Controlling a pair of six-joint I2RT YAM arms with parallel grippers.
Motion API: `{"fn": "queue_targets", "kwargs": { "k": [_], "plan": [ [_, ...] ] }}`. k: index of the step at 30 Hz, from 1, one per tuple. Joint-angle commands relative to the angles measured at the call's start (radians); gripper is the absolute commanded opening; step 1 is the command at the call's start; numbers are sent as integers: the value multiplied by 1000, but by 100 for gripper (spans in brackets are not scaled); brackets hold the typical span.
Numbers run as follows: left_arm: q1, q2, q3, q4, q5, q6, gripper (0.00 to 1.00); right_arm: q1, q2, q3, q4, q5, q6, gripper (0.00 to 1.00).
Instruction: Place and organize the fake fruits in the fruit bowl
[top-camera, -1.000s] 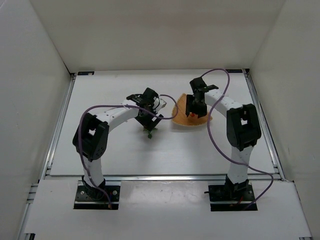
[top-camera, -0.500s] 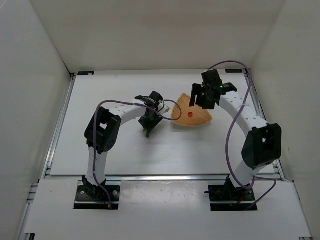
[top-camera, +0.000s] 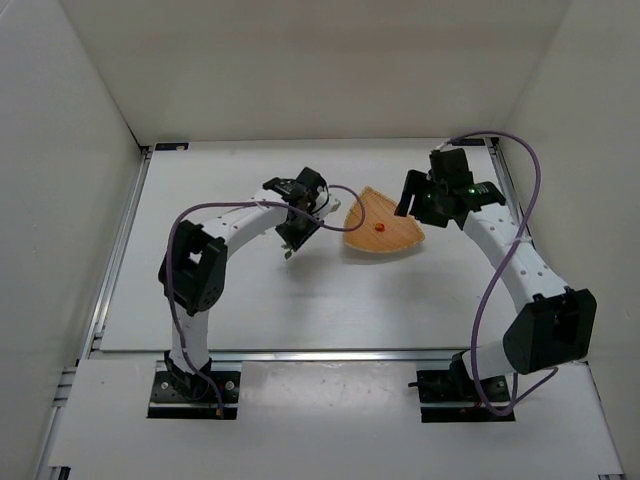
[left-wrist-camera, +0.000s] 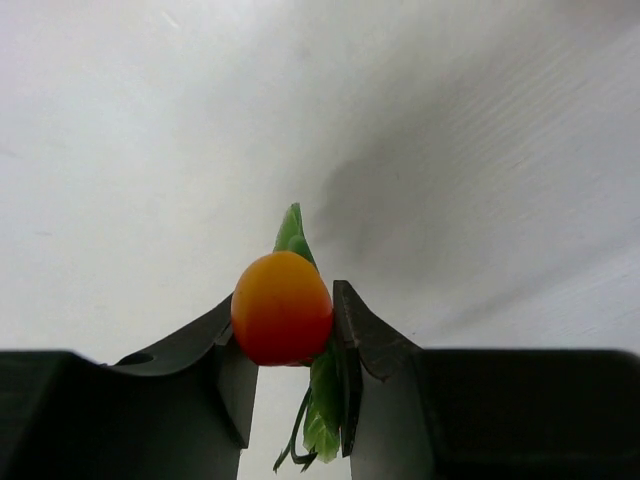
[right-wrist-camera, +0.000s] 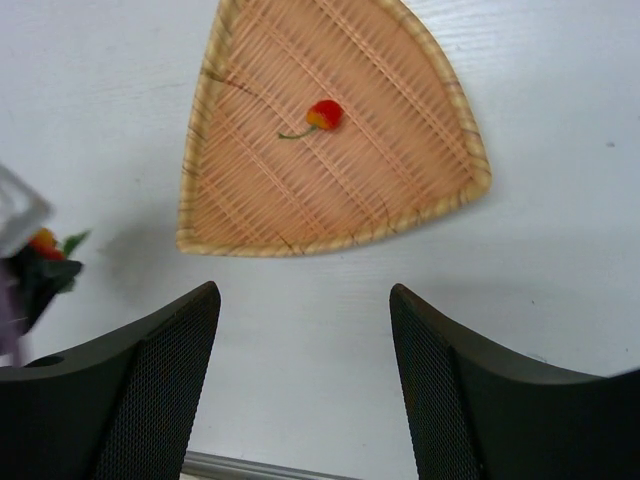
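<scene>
Top external view: the woven fruit bowl (top-camera: 398, 240) sits on the white worktop (top-camera: 220, 300) with one little red fruit (top-camera: 380, 228) lying inside it, roughly mid-bowl, thin green stem and all. The left gripper (top-camera: 290, 238) is just to the left of the bowl, not touching it. The right gripper (top-camera: 425, 195) is up by the bowl's right corner.

From the left wrist view you can see what that side has got: the gripper is clamped tight on a small orange-red fruit (left-wrist-camera: 282, 308), pinched between both fingers, with a green leaf (left-wrist-camera: 292, 230) poking up behind it and more green hanging down between the jaws. Its shadow falls on the worktop a bit beyond it, so it looks lifted clear of the surface.

The right wrist view looks down at a slant on the bowl from above. That gripper's fingers are spread wide apart with nothing between them, and the bowl lies just beyond the fingertips. The held fruit peeks in to the left of the bowl there too.
</scene>
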Motion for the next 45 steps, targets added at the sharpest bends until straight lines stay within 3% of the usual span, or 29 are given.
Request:
{"fn": "queue_targets", "kwargs": {
  "k": [1,5,12,16,17,20,21,23,27,31,32,36,39,45],
  "plan": [
    [-51,-122,140,-2,-79,44,20,-21,-74,-49,6,13,20,73],
    [-112,-53,276,45,-100,118,21,-58,-114,-108,6,36,43,73],
    [-178,220,586,46,-11,165,26,-133,-187,-129,-29,78,69,73],
    [-198,308,677,88,10,176,38,-155,-232,-138,-67,110,51,74],
    [-207,308,686,104,10,176,51,-164,-241,-139,-67,110,51,74],
    [-207,317,697,125,10,187,54,-173,-266,-149,-77,122,51,75],
    [-207,317,706,125,10,187,80,-173,-279,-149,-87,131,51,75],
    [-207,308,706,134,0,176,97,-182,-301,-158,-97,132,51,77],
    [-207,238,717,135,-37,130,100,-182,-321,-158,-106,141,51,80],
    [-207,118,649,135,-109,109,100,-182,-358,-169,-126,164,70,87],
    [-207,92,626,135,-135,109,100,-182,-368,-180,-136,164,70,94],
    [-103,-98,452,135,-218,73,100,-182,-379,-226,-178,138,60,100],
    [41,-206,256,135,-241,27,100,-182,-420,-263,-198,171,87,100],
    [438,-489,-159,135,-241,-48,100,-191,-543,-362,-209,190,97,100]
  ]
}}
